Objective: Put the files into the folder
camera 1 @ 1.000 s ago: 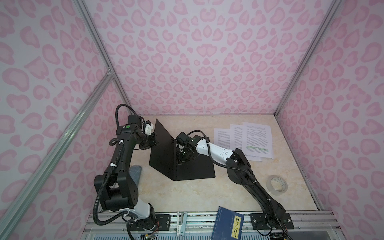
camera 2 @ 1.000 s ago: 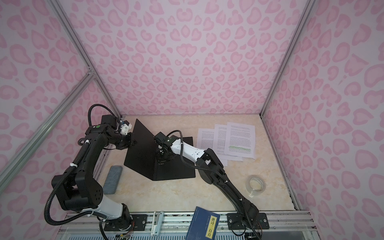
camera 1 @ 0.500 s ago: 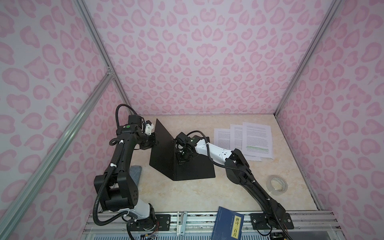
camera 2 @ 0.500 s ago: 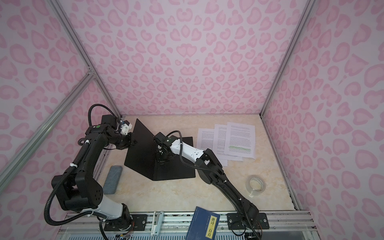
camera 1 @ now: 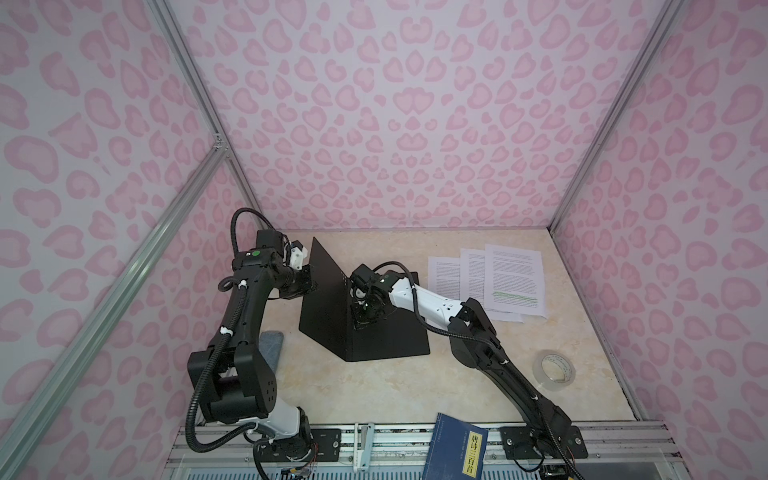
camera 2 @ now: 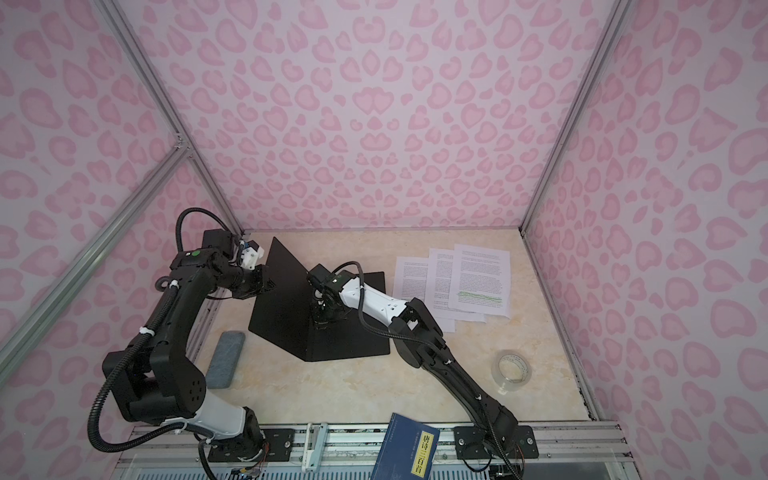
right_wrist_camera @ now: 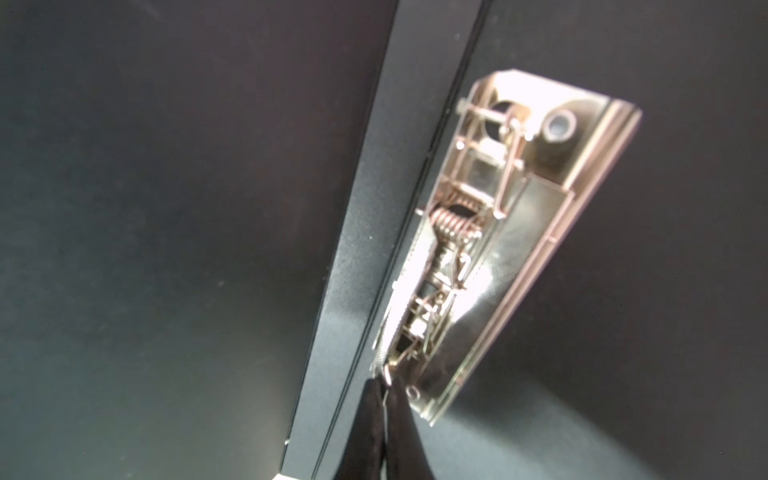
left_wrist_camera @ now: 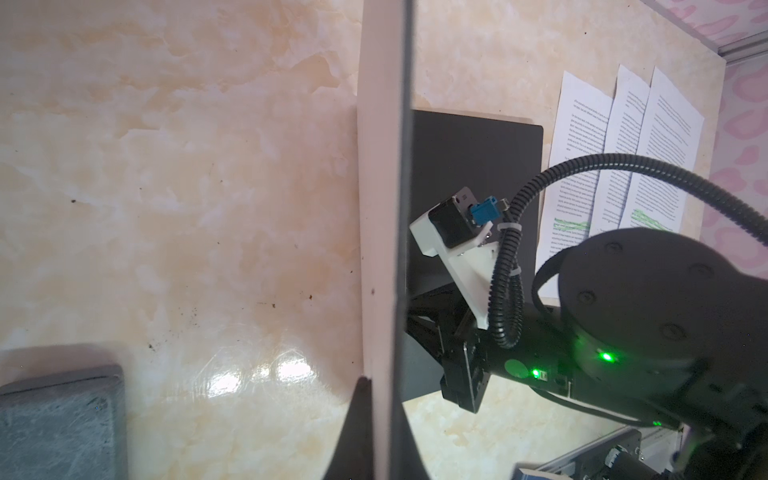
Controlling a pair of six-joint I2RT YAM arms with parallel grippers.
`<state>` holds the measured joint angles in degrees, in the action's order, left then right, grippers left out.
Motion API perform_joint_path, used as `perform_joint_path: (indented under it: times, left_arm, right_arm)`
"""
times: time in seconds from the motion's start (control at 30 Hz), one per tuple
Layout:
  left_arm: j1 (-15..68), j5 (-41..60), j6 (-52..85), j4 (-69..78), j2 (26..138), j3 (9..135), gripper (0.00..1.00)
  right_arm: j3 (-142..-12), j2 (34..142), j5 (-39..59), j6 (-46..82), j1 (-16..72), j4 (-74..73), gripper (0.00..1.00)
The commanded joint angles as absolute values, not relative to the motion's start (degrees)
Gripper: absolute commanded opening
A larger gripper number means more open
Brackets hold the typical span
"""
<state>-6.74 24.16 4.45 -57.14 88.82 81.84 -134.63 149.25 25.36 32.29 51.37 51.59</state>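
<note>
Toward the left edge of the desk (camera 1: 374, 386), the left hand (camera 1: 311, 286) clamps the folder (camera 1: 390, 340) by its raised cover (camera 1: 328, 299) and the right hand (right_wrist_camera: 387, 386) pinches the clip (right_wrist_camera: 490, 249); either hold could slip, snapping it shut before the files (camera 1: 513, 278), near the far right corner, go in.

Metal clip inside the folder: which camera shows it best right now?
The right wrist view: the metal clip fills the frame, spring visible, with the right gripper shut on its end. In both top views that gripper covers it; the left wrist view shows only the folder, not the clip.
</note>
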Motion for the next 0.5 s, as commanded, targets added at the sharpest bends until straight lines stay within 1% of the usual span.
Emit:
perform_joint_path:
  times: [0.0,0.47]
  left_arm:
    - [-6.8,26.6,4.0,-58.3,88.4,82.4,0.03]
    - [-6.8,26.1,3.5,-58.9,88.6,83.3,0.03]
  right_arm:
    - [-134.9,151.1,21.8,31.2,51.6,55.6,0.0]
    - [-137.8,152.6,17.7,30.4,51.6,60.1,0.0]
